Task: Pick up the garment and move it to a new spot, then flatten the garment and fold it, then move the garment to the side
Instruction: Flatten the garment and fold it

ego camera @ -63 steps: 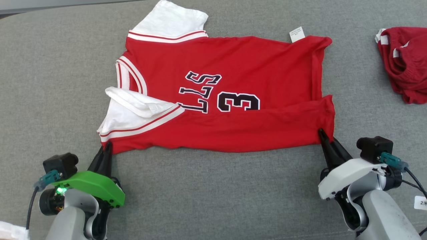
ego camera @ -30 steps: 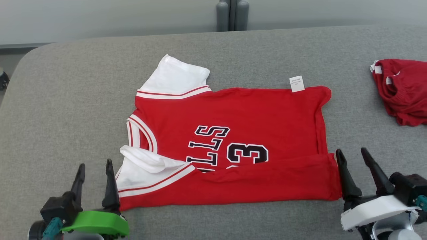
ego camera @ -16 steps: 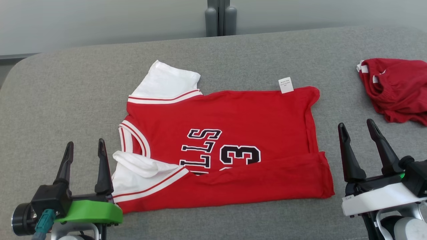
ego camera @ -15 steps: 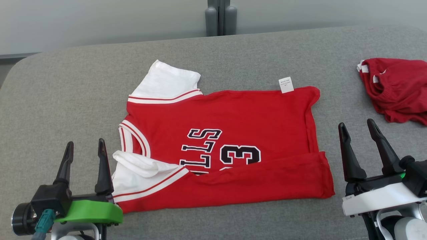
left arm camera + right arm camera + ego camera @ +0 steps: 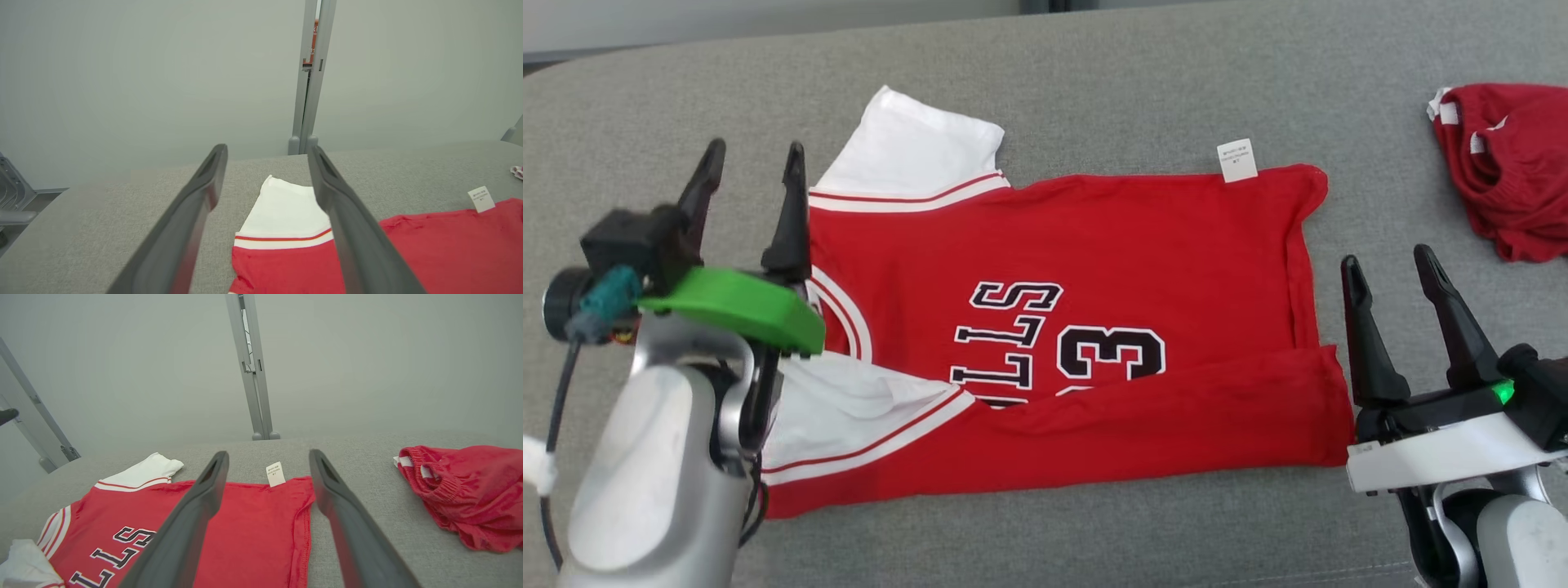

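Observation:
The red jersey (image 5: 1111, 269) with white sleeves and black lettering lies flat on the grey surface, its near long edge folded over. A white label (image 5: 1236, 160) sticks out at its far edge. My left gripper (image 5: 756, 159) hangs open above the jersey's left end, beside the far white sleeve (image 5: 907, 151); the left wrist view has that sleeve (image 5: 286, 208) between its fingers. My right gripper (image 5: 1387, 265) is open, just right of the jersey's hem, holding nothing. The right wrist view looks across the jersey (image 5: 253, 522).
A second red garment (image 5: 1507, 163) lies bunched at the far right, also in the right wrist view (image 5: 466, 490). The grey padded surface (image 5: 1094, 539) ends at a pale wall with a grey post (image 5: 310, 81).
Both grippers let go of the jersey's near edge and opened. Since half a second ago my left arm has risen and moved forward over the jersey's left end; the camera tilted down.

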You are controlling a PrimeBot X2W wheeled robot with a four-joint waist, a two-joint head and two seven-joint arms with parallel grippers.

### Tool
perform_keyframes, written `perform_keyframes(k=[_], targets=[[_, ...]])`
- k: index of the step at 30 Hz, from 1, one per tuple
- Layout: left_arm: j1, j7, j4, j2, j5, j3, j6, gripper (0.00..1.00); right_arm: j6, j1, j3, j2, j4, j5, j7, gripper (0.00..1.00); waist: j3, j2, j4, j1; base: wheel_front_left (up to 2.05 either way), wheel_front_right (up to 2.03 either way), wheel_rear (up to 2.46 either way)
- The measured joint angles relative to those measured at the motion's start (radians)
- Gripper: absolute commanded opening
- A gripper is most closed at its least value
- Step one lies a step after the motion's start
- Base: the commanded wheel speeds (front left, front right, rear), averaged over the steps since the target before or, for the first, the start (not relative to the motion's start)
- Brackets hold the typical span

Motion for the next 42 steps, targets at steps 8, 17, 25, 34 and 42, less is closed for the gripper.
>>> perform_keyframes(k=[8,17,25,34,42], targets=[[-0.362,0.143,0.389,-0.019,-0.047,-0.058,-0.099,1.00,0.000,-0.063,0.030,0.017,0.034,0.002,-0.032,1.00,0.127,0.0000,-0.051,0.0000,0.00,0.00,0.00],[-0.598,0.156,0.748,0.002,-0.065,-0.073,-0.134,1.00,0.000,-0.115,0.080,0.023,0.090,0.015,-0.065,1.00,0.214,0.0000,-0.140,0.0000,0.00,0.00,0.00],[-0.692,0.131,0.957,0.046,-0.068,-0.079,-0.141,0.64,0.000,-0.137,0.093,0.026,0.135,0.030,-0.084,1.00,0.269,0.0000,-0.204,0.0000,0.00,0.00,0.00],[-0.725,0.029,1.042,0.051,-0.087,-0.101,-0.147,0.00,0.000,-0.244,0.103,-0.009,0.229,0.067,-0.086,1.00,0.269,0.0000,-0.209,0.0000,0.00,0.00,0.00],[-0.750,-0.058,1.047,0.013,-0.106,-0.148,-0.147,0.00,0.000,-0.445,0.147,-0.080,0.429,0.124,-0.048,1.00,0.248,0.0000,-0.169,0.0000,0.00,0.00,0.00]])
